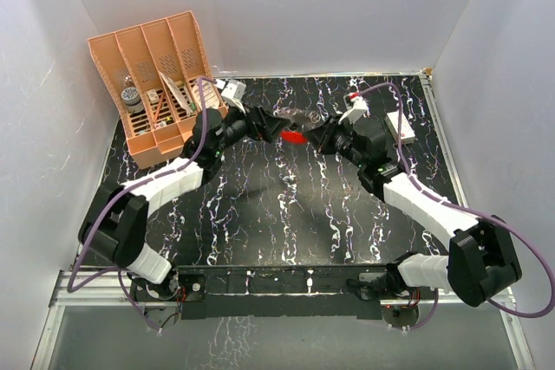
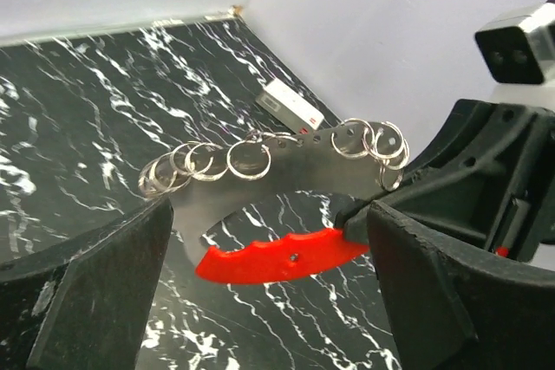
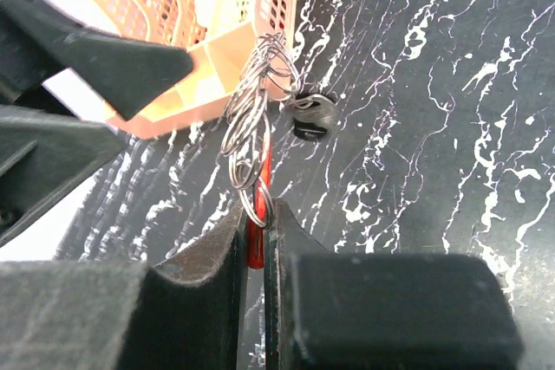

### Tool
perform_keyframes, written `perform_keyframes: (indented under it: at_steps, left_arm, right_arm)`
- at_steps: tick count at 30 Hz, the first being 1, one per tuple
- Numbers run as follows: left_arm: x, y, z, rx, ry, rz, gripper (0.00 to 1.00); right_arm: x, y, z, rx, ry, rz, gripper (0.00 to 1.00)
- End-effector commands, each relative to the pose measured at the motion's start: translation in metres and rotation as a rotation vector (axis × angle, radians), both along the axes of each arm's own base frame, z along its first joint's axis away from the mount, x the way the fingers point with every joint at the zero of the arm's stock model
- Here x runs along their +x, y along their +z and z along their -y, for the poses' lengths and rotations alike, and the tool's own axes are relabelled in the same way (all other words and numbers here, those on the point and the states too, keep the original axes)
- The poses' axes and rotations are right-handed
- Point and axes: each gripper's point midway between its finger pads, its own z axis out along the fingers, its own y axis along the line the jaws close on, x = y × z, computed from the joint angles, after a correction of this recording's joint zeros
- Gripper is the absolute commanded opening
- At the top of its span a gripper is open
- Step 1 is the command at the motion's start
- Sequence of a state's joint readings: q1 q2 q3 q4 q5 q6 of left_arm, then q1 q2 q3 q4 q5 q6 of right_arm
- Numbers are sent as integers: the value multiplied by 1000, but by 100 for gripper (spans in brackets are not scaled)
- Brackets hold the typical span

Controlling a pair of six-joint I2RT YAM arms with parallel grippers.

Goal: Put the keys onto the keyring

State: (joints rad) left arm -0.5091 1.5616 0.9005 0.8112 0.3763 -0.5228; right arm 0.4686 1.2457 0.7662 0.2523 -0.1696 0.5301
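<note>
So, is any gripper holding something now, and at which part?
The right gripper is shut on the keyring, pinching the end of its red handle. The left gripper is open and holds nothing.

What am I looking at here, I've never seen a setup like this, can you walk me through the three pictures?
These are two robot arms bolted to the near edge of a black marbled table. One picture looks down from above; the other two come from small cameras on each wrist.

The right pincer is shut on a flat metal tool with a red handle, holding it up above the table. Many steel split rings hang from the tool's holes. The left pincer is open, its two fingers standing either side of the red handle without gripping.

A small dark key is up in the air by the tool. On the table lie a small white box near the far wall, and an orange organiser in the far left corner.
</note>
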Motion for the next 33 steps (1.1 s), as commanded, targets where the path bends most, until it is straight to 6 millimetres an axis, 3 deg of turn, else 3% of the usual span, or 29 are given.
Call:
perform_keyframes:
  at_steps: [1,7,13,18,24,33]
  left_arm:
    - [-7,53,-24,61,87,186,93]
    - [-27,66,-42,130,105,294,94]
    - [-35,48,-46,158,98,268,95]
    - [-44,47,-52,136,110,249,95]
    - [-56,53,-62,119,129,243,95]
    - [-58,49,-61,71,131,214,98]
  right_arm:
    - [12,58,8,217,-19,-22,0]
    - [22,75,17,448,23,-122,0]
    - [19,85,16,717,107,-243,0]
    - [13,101,17,935,202,-307,0]
    - [12,120,21,1070,232,-350,0]
    - [2,114,26,1148,222,-411,0]
